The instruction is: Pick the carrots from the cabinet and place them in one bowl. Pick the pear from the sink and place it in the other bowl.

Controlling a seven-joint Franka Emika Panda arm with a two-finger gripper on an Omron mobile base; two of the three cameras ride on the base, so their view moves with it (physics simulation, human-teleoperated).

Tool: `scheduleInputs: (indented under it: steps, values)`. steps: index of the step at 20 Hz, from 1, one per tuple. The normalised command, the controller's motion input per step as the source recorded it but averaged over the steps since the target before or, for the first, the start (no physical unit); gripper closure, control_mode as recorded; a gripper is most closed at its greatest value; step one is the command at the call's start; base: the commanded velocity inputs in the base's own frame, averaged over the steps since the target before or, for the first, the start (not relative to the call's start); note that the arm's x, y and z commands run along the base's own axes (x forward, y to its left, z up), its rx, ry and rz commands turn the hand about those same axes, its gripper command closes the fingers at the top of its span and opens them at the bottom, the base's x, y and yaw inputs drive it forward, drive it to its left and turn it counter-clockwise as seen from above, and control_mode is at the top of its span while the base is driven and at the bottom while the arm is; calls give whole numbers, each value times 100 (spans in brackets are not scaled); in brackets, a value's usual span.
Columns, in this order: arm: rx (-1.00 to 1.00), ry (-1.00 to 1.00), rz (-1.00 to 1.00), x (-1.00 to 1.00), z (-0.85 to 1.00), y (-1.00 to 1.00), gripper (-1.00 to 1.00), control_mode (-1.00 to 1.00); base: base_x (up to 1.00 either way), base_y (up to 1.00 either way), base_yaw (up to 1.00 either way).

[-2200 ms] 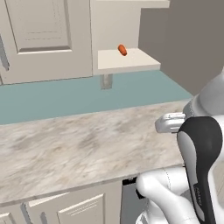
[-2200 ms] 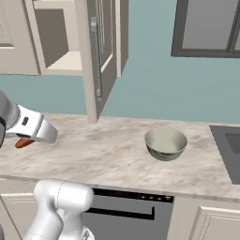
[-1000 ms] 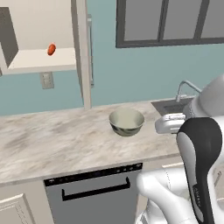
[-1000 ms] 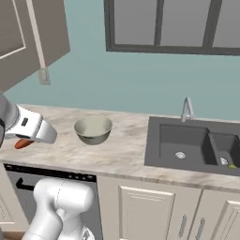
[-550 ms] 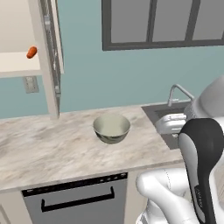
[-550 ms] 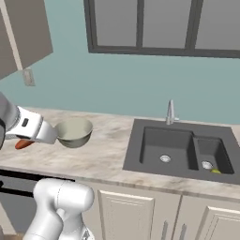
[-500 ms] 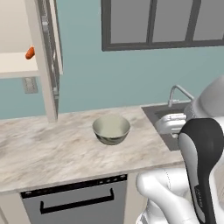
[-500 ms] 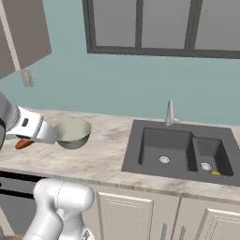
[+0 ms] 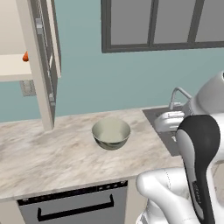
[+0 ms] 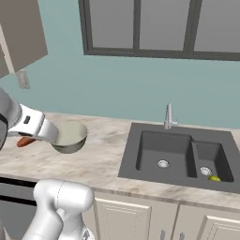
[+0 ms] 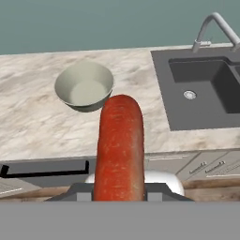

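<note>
Gripper [image 11: 119, 194]: closed on a carrot [image 11: 119, 145]
Bowl [image 11: 85, 87]: on counter [image 11: 33, 117], seemingly empty
Pear [image 10: 214, 178]: in sink [image 10: 180, 154], right basin

shelf carrot [image 9: 26, 56] half behind cabinet [image 9: 37, 65], pear [image 10: 214, 178] tiny

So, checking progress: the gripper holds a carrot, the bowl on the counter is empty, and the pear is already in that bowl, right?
Not quite: the pear still lies in the sink, as the right base view shows. The gripper does hold a carrot, and the bowl is empty.
</note>
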Motion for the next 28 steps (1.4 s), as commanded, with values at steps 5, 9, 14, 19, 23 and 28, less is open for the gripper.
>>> scheduleInputs:
  steps: [5, 9, 14, 19, 23, 28]
  values:
    - [1, 7, 6, 74, 0, -1, 100, -100, 0, 0, 0]
    - [-1, 18, 14, 85, -2, 17, 100, -100, 0, 0, 0]
    - [-10, 19, 22, 63, -42, 17, 100, -100, 0, 0, 0]
    - [-15, 7, 20, 60, -77, 34, 100, -100, 0, 0, 0]
    - [-2, -14, 14, 49, -47, 23, 100, -100, 0, 0, 0]
    - [0, -5, 7, 59, -32, 6, 100, -100, 0, 0, 0]
